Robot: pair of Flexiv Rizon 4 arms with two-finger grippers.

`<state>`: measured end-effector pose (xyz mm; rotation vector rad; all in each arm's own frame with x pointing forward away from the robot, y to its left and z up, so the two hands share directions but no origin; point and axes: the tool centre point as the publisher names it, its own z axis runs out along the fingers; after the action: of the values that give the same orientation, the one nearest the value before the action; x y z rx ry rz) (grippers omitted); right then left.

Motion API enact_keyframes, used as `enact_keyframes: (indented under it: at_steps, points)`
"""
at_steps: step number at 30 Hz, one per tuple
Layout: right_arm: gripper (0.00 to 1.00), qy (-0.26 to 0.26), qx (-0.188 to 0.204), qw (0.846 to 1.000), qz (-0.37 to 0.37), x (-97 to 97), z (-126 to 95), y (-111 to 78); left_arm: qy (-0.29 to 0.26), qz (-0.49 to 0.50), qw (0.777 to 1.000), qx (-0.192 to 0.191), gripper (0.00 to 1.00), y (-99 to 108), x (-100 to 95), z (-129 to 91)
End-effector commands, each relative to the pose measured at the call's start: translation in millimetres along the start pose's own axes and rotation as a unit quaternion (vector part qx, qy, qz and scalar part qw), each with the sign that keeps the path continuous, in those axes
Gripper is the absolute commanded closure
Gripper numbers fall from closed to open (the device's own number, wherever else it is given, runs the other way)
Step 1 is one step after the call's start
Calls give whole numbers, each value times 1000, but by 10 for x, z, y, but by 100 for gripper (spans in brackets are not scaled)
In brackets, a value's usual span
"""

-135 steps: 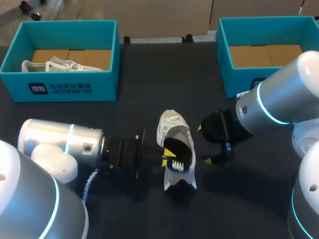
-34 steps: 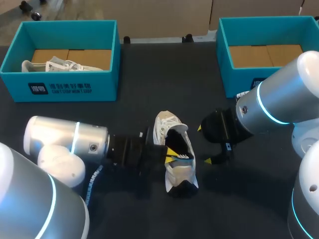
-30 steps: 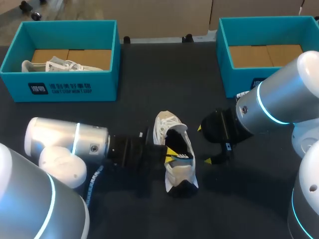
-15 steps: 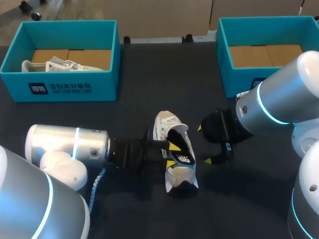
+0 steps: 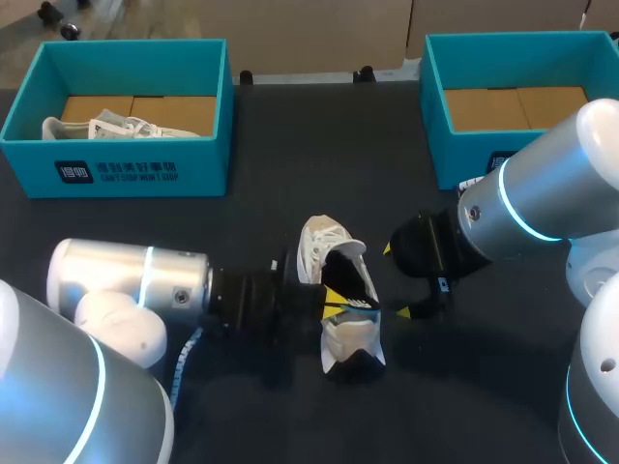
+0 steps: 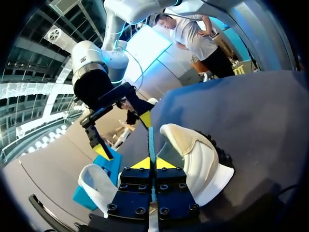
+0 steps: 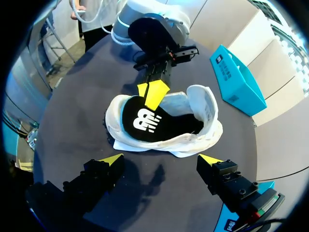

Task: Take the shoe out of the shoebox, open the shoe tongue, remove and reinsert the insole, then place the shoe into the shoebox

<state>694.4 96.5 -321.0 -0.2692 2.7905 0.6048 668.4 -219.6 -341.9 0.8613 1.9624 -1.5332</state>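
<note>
1. Mid-table on the dark table top [image 5: 290, 174]: white sneaker [image 5: 340, 334], outside both boxes, between the two grippers.
2. left gripper [image 5: 334, 300] against the sneaker's side that faces the left arm, clenched on one edge of the black insole [image 5: 355, 276].
3. Same grip from the left wrist: yellow fingertips [image 6: 143, 163] pressed together, thin insole edge standing up between them, sneaker's white upper just beside the fingers.
4. From the right wrist: insole lying in the sneaker's opening, white logo facing up, pinched edge at the rim nearest the left arm. Rest of the insole ringed by the white upper.
5. right gripper [image 5: 395, 280] released, fingers spread wide, near the sneaker's opposite side and apart from it. Both yellow tips pointing toward the sneaker in the right wrist view.
6. left shoebox [image 5: 121, 164], teal, at the table's far left, well apart from the sneaker. second white shoe [image 5: 104, 127] inside on the cardboard floor, toward the box's outer end.
7. right shoebox [image 5: 447, 145], teal, at the far right, cardboard floor showing. Near corner hidden behind the right arm.
8. Tongue position: cannot tell from these views.
</note>
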Motion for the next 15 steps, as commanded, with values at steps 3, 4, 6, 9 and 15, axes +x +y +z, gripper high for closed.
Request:
enact_keyframes:
  at_steps: [3,4,6,9,15]
  points:
    - [0,-2,1,1000,0,17,6,2,9,-1,1000,-5,100,128,-11,32]
    - [0,-2,1,1000,0,17,6,2,12,-1,1000,-8,100,152,-14,29]
    - [0,-2,1,1000,0,17,6,2,15,0,1000,-9,100,183,-13,26]
    - [0,-2,1,1000,0,17,6,2,19,1,1000,-10,100,196,-7,15]
    - [0,-2,1,1000,0,17,6,2,12,6,1000,0,67,65,-30,-31]
